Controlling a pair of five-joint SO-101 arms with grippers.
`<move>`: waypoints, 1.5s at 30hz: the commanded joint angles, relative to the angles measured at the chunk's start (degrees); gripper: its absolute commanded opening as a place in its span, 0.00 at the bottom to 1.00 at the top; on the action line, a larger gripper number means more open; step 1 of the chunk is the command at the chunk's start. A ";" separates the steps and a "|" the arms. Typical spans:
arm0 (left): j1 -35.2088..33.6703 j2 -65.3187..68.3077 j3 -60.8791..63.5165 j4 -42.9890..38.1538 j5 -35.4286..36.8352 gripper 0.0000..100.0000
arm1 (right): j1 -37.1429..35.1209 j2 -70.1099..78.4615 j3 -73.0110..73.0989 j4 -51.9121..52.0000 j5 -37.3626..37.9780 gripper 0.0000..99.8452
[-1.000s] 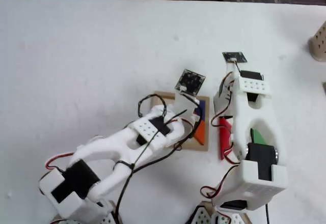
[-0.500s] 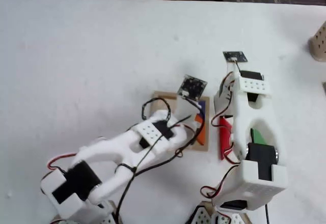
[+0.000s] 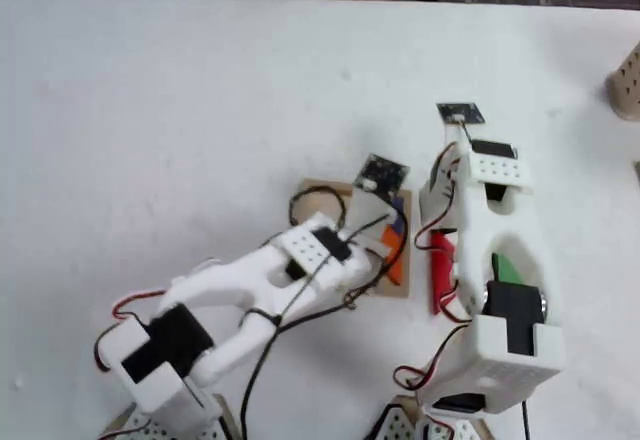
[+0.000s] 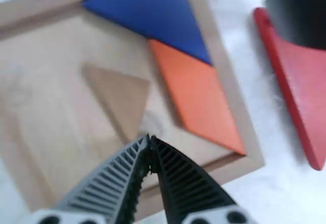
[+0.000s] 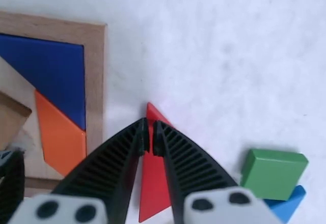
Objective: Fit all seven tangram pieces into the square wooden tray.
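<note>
The square wooden tray [image 4: 46,2] holds a blue triangle [image 4: 153,12], an orange parallelogram [image 4: 198,94] and a wood-coloured triangle [image 4: 119,94]. My left gripper [image 4: 149,140] is shut with nothing in it, its tips just over the tray floor beside the wood-coloured triangle. A red triangle [image 5: 153,183] lies flat on the table right of the tray [image 5: 94,81]. My right gripper [image 5: 148,127] is shut above the red triangle's pointed end. A green square [image 5: 275,173] and a blue piece [image 5: 290,203] lie to the right of the red one. In the high view the left arm covers most of the tray [image 3: 322,189].
A perforated wooden block [image 3: 627,85] stands at the table's right edge. The right arm's body [image 3: 500,260] runs along the right of the red triangle [image 3: 440,265]. Open white table stretches to the far side and to the left.
The left arm has swung right and farther over the tray, its wrist camera now above the blue and orange pieces. The right arm has not moved.
</note>
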 commanded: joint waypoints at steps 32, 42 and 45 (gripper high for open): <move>-1.63 -9.80 3.87 -9.32 0.70 0.02 | 0.84 -3.03 -0.09 -0.75 -0.53 0.02; -2.77 1.89 -7.38 1.41 0.62 0.02 | 0.84 -3.03 -0.09 -0.75 -0.53 0.02; -5.05 2.24 -7.56 0.88 0.70 0.02 | 0.84 -3.03 -0.09 -0.75 -0.53 0.02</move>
